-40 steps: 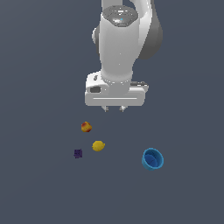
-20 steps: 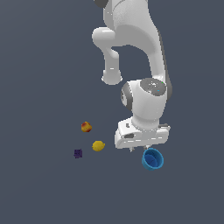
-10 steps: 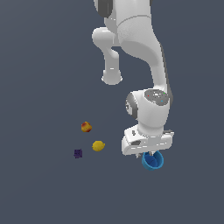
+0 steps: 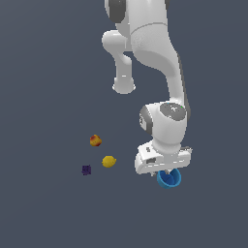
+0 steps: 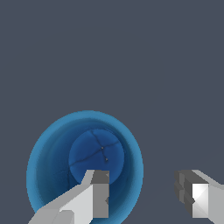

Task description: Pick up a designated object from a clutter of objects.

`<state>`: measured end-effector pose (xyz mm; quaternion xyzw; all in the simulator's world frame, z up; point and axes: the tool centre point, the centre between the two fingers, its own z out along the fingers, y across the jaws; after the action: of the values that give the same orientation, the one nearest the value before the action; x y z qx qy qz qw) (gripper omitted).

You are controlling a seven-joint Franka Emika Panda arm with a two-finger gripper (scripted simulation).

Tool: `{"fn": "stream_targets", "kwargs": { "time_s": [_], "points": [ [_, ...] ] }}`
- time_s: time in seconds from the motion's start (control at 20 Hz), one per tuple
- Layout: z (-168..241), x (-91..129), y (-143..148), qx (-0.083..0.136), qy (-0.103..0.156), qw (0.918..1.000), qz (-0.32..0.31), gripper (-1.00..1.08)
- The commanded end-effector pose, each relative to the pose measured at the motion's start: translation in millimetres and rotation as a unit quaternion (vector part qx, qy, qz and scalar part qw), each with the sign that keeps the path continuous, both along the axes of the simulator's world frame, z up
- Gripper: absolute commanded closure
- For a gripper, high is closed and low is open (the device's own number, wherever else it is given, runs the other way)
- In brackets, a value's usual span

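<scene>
Because the blue cup (image 5: 85, 166) has no handle, your only purchase is its wall, and that explains how the gripper (image 5: 146, 192) sits over it: in the wrist view one finger (image 5: 98, 192) hangs over the cup's open mouth while the other finger (image 5: 194, 192) stands outside the rim, so the near wall lies between them. The jaws are spread wide and hold nothing yet. Seen from outside, the gripper (image 4: 167, 170) is low over the cup (image 4: 169, 179), which stands upright on the bare floor (image 4: 48, 213) with its mouth up. How close the fingertips are to the rim, you cannot tell. The lemon (image 4: 109, 161), the red-and-yellow fruit (image 4: 95, 141) and the tiny purple cube (image 4: 86, 170) lie well apart from the cup, off toward the exterior view's left, so nothing should crowd your descent.
</scene>
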<state>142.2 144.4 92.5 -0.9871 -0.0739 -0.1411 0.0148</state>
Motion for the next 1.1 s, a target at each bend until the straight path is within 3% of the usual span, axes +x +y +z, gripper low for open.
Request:
{"fn": "stream_targets", "kwargs": {
  "time_s": [0.0,0.3,0.35,1.05],
  "points": [
    [-9.3,2.0,0.5,0.000,0.000,1.0000,0.000,-0.20],
    [-20.0,4.7,1.3,0.000,-0.001,1.0000,0.000,-0.20],
    [-20.0,4.7,1.3,0.000,-0.001,1.0000,0.000,1.08],
    [-16.1,4.1,0.6,0.000,-0.001,1.0000,0.000,1.08]
  ]
}}
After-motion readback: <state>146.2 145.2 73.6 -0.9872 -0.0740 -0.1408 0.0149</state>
